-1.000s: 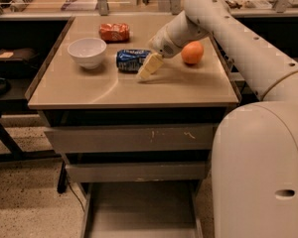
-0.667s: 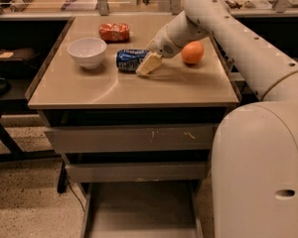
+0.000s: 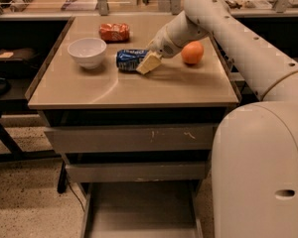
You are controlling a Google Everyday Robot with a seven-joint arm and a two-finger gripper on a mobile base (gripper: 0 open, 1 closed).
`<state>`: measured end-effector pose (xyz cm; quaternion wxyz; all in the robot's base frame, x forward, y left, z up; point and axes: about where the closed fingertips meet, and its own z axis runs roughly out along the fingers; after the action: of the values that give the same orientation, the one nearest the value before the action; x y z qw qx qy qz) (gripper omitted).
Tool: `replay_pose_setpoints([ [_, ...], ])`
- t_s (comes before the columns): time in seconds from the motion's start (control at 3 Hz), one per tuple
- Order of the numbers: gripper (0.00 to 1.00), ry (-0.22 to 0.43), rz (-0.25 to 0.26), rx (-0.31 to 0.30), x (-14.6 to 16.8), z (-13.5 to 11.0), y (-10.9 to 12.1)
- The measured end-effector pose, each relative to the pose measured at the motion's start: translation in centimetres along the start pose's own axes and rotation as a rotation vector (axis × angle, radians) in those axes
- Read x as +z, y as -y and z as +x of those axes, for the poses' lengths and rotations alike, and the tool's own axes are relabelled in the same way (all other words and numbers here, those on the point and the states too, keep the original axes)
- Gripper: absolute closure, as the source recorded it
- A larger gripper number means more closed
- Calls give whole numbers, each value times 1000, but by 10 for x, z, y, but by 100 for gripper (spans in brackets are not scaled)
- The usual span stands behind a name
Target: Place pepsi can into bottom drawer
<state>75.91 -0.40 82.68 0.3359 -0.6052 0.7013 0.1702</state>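
Observation:
The pepsi can point(image 3: 130, 59) lies on its side on the tabletop point(image 3: 139, 88), between the white bowl and the orange. My gripper point(image 3: 149, 62) is low over the table at the can's right end, touching or almost touching it, with the arm reaching in from the right. The can rests on the table. The bottom drawer point(image 3: 139, 207) is pulled out at floor level below the table, a wide grey tray with nothing in it.
A white bowl point(image 3: 87, 51) stands left of the can. An orange-red soda can point(image 3: 114, 31) lies behind it. An orange point(image 3: 192, 52) sits right of my gripper. Two shallower grey drawers point(image 3: 134, 139) are shut above the bottom one. My white base point(image 3: 263, 177) fills the right foreground.
My gripper has edged slightly farther back and closer against the can's right end. The can, bowl, orange-red can and orange have not moved.

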Motion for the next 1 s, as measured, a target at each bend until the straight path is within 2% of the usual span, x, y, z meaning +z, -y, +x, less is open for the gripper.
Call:
replay_pose_setpoints([
  [0.33,100,-6,-3,-4,1,-1,-2],
  [1.0,100,26,4,8,-25,-1,-20],
])
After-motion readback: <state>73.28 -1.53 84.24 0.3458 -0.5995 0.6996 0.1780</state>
